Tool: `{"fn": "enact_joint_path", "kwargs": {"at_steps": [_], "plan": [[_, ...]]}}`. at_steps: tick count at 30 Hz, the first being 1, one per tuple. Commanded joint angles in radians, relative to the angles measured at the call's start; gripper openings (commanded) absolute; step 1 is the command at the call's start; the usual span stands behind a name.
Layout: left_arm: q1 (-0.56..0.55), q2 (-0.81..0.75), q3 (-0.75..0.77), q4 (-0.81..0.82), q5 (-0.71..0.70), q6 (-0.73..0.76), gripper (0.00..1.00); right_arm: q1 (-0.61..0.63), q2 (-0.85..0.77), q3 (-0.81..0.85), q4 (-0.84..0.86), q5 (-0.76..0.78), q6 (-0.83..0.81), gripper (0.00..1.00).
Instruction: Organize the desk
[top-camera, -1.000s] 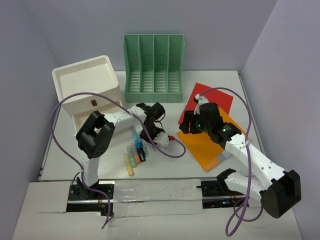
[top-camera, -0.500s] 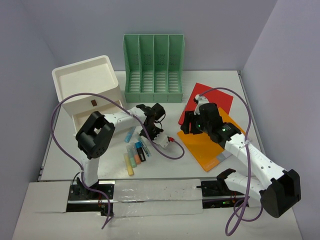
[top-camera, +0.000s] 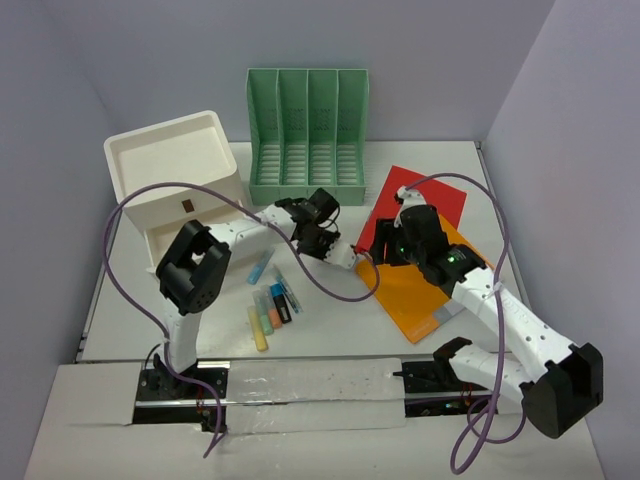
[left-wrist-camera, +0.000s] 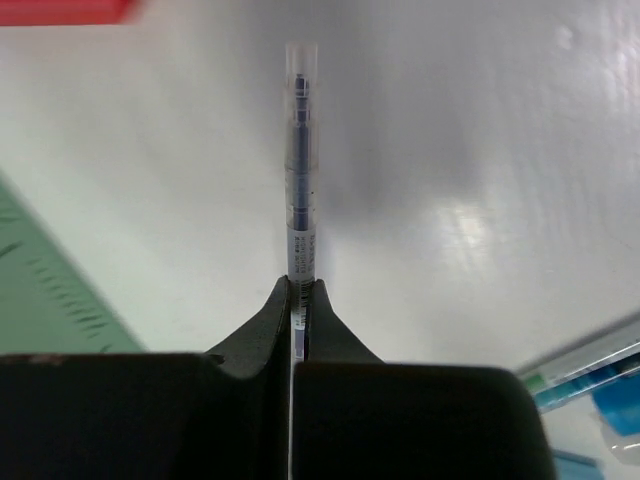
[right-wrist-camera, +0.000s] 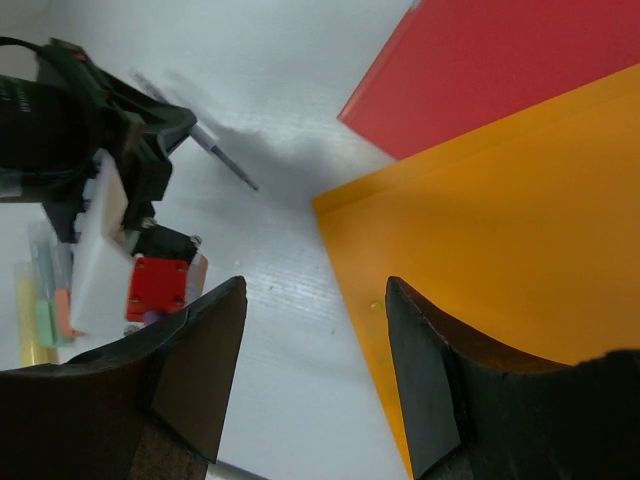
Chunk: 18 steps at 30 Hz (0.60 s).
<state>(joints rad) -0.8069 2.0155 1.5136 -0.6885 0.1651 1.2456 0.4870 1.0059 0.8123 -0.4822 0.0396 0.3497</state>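
Note:
On the white desk (top-camera: 330, 325), my left gripper (top-camera: 325, 208) is shut on a thin clear pen (left-wrist-camera: 300, 150). The left wrist view has the pen sticking straight out past my left gripper (left-wrist-camera: 301, 290), above the tabletop. From the right wrist view, the pen (right-wrist-camera: 225, 160) points toward the orange folder (right-wrist-camera: 510, 60). My right gripper (top-camera: 378, 250) stands open. My right gripper (right-wrist-camera: 315, 375) straddles the left edge of the orange folder (right-wrist-camera: 520, 230) with nothing held.
A green slotted file holder (top-camera: 307, 135) stands at the back, with a white drawer box (top-camera: 175, 170) at the back left. Several highlighters (top-camera: 270, 305) lie in front of the left arm. A red folder (top-camera: 430, 195) lies partly under the orange folder (top-camera: 420, 285).
My left gripper closed on the pen among the markers and carried it up and right toward the folders. The right gripper stayed open and barely shifted.

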Motion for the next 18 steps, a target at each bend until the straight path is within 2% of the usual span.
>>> {"fn": "enact_joint_path", "kwargs": {"at_steps": [1, 7, 11, 13, 15, 18], "plan": [[0.002, -0.047, 0.181, 0.017, 0.069, -0.171, 0.0, -0.018, -0.068, 0.081, -0.054, 0.116, 0.033, 0.65], [0.023, -0.149, 0.322, -0.061, 0.0, -0.468, 0.0, -0.073, -0.202, 0.112, -0.067, 0.148, 0.058, 0.64], [0.059, -0.221, 0.456, -0.215, -0.088, -0.648, 0.0, -0.073, -0.237, 0.145, -0.068, 0.153, 0.02, 0.64], [0.099, -0.266, 0.498, -0.312, -0.112, -0.692, 0.0, -0.073, -0.225, 0.163, -0.072, 0.141, 0.013, 0.64], [0.14, -0.33, 0.48, -0.374, -0.151, -0.726, 0.0, -0.073, -0.205, 0.175, -0.068, 0.118, 0.021, 0.64], [0.221, -0.44, 0.373, -0.426, -0.223, -0.738, 0.0, -0.07, -0.166, 0.174, -0.032, 0.071, 0.04, 0.63]]}}
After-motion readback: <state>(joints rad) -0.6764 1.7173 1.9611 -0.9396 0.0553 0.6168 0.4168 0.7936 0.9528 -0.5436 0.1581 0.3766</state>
